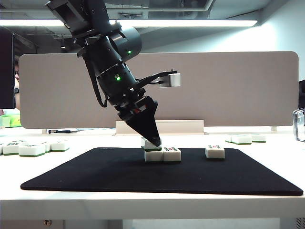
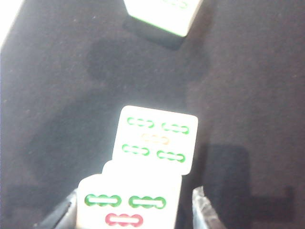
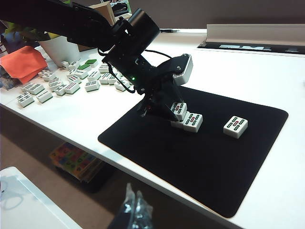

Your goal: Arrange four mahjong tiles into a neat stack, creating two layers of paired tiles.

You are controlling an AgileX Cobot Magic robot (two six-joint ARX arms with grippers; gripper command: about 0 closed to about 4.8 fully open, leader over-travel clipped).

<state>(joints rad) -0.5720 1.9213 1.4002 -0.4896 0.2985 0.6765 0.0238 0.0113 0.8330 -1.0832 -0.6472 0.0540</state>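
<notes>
Biggest thing here is the white table (image 1: pixel 267 191), with a beige divider panel (image 1: pixel 228 90) standing along its far edge. On the table lies the black mat (image 1: pixel 95 176) where I'm working.

My left arm (image 1: pixel 107 52) comes down at a slant from the upper left of the exterior view, and it blocks a good chunk of the panel behind it. My left gripper (image 1: pixel 153 141) sits right over the stack (image 1: pixel 162 153) near the middle of the mat. The bottom pair of tiles lies side by side, touching. A third tile, the top tile (image 2: pixel 129 202), sits on the left one of the pair, between my fingertips (image 2: pixel 202 207); my jaws are spread a bit wider than it with a gap on each side, so I'm not clamping it. It looks slightly tilted in the exterior view.

The fourth tile (image 1: pixel 215 151) lies alone on the mat, well apart to the right of the stack.

Off the mat, a bunch of loose spare tiles (image 3: pixel 62 83) litter the table on the left, more spare tiles (image 1: pixel 245 139) at the far right, plus an orange cloth (image 3: pixel 24 62).

My right gripper (image 3: pixel 133 210) hangs back off the table's near edge, only its tips showing, apparently pressed together.
</notes>
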